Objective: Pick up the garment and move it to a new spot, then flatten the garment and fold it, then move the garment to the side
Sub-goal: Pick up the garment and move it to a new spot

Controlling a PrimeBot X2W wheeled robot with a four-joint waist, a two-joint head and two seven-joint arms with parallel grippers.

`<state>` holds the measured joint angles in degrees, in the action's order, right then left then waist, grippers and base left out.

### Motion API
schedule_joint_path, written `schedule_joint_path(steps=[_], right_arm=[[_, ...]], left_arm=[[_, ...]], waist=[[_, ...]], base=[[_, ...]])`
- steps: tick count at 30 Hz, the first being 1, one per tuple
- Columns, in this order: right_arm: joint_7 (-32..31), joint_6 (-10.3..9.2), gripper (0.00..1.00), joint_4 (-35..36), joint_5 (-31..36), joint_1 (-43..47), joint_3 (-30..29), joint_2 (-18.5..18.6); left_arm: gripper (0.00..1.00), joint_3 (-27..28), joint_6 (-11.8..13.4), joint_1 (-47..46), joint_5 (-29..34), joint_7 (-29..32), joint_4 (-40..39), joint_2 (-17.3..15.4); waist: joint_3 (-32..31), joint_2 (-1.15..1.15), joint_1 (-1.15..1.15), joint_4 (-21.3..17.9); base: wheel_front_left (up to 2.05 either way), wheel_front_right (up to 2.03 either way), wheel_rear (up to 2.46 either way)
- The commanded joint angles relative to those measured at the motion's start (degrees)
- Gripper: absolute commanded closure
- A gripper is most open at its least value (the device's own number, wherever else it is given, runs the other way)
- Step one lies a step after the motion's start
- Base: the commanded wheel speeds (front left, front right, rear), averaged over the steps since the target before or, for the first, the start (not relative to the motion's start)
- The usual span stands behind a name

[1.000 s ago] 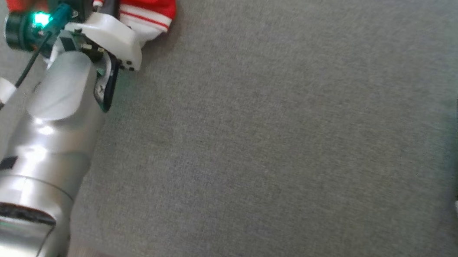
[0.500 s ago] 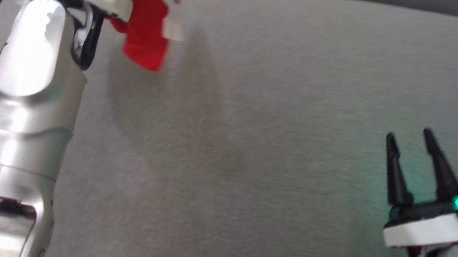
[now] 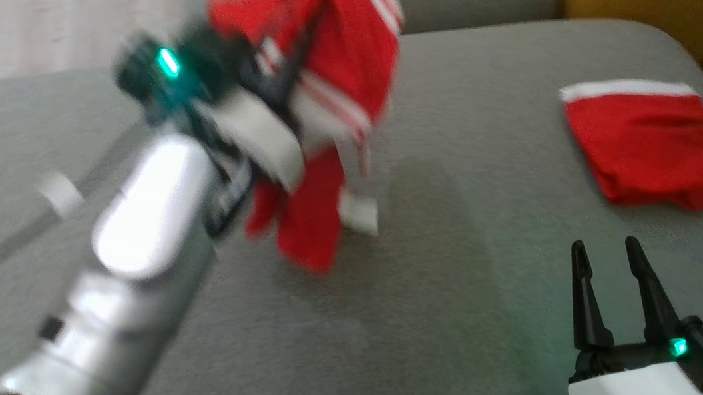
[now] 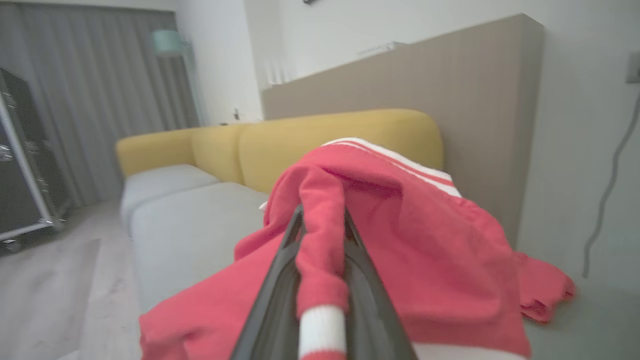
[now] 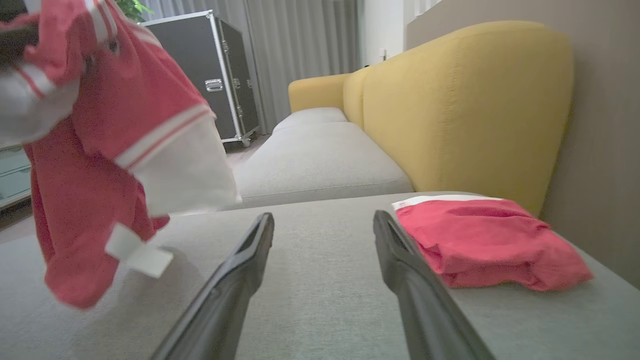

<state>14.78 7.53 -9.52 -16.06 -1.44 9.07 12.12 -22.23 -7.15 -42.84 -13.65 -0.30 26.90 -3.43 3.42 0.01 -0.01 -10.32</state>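
A red garment [image 3: 338, 88] with white stripes and white cuffs hangs in the air above the grey sofa cushion [image 3: 444, 316]. My left gripper [image 3: 299, 50] is shut on a bunched fold of it. In the left wrist view the red fabric [image 4: 425, 240] drapes over and between the fingers of the left gripper [image 4: 321, 215]. My right gripper [image 3: 604, 245] stands open at the lower right, above the cushion, with nothing in it. From the right wrist view the hanging garment [image 5: 100, 150] is to the left of the open right gripper [image 5: 324, 220].
A second red garment [image 3: 650, 143], folded with a white band, lies on the cushion's far right [image 5: 490, 240]. A yellow backrest [image 5: 465, 100] rises behind it. A black flight case [image 5: 220, 75] stands on the floor past the sofa.
The head camera has tilted up, so the whole picture shifted. The left gripper has lifted the garment off the cushion; it now hangs free. The right gripper stays open.
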Motion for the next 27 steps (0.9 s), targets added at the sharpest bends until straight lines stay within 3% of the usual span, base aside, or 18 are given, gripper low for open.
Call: schedule_joint_path(steps=[1,8,9,10,11,15,19,22,27], right_arm=[[0.22,-0.04,0.0,2.28,0.05,-1.19,1.1,0.38],[0.22,-0.04,0.0,2.59,-0.17,-1.91,1.47,0.05],[0.22,-0.04,0.0,2.55,-0.2,-1.87,1.43,0.02],[0.22,-0.04,0.0,2.49,-0.2,-1.82,1.44,-0.01],[0.22,-0.04,0.0,2.41,-0.19,-1.72,1.38,-0.04],[0.22,-0.04,0.0,1.83,-0.16,-0.85,1.06,-0.32],[0.22,-0.04,0.0,1.03,-0.1,0.99,0.37,-0.68],[0.22,-0.04,0.0,0.48,0.16,2.8,-0.33,-1.27],[0.22,-0.04,0.0,0.3,0.71,5.11,-2.05,-2.74]], left_arm=[[1.0,-0.1,-0.25,0.04,-0.15,-1.12,-0.99,-0.86],[1.0,-7.11,2.1,9.72,0.14,-10.62,9.66,0.4],[0.94,-8.06,2.82,10.47,-0.18,-11.72,10.98,0.47],[0.34,-9.37,3.36,11.15,-1.19,-12.51,11.73,0.5],[0.0,-10.65,4.13,11.63,-2.51,-13.13,12.03,0.51],[0.0,-14.63,8.33,12.42,-6.46,-14.51,10.38,0.53],[0.0,-14.83,12.42,14.96,-7.69,-14.66,5.01,0.54],[0.0,-12.09,14.43,19.39,-8.59,-14.68,-0.06,0.55],[0.0,-4.67,18.41,28.15,-3.63,-14.68,-10.99,-0.25]], waist=[[1.19,-0.01,0.01,-4.39],[5.13,-0.01,0.01,-7.1],[5.45,-0.01,0.01,-7.04],[5.63,-0.01,0.01,-6.94],[5.68,-0.01,0.01,-6.67],[4.51,-0.01,0.01,-3.99],[1.02,-0.01,0.01,0.28],[-2.2,-0.01,0.01,3.54],[-5.32,-0.01,0.01,8.25]], base=[[0.0,0.0,0.0],[0.0,0.0,0.0],[0.0,0.0,0.0],[0.0,0.0,0.0],[0.0,0.0,0.0],[0.0,0.0,0.0],[0.0,0.0,0.0],[0.0,0.0,0.0],[0.0,0.0,0.0]])
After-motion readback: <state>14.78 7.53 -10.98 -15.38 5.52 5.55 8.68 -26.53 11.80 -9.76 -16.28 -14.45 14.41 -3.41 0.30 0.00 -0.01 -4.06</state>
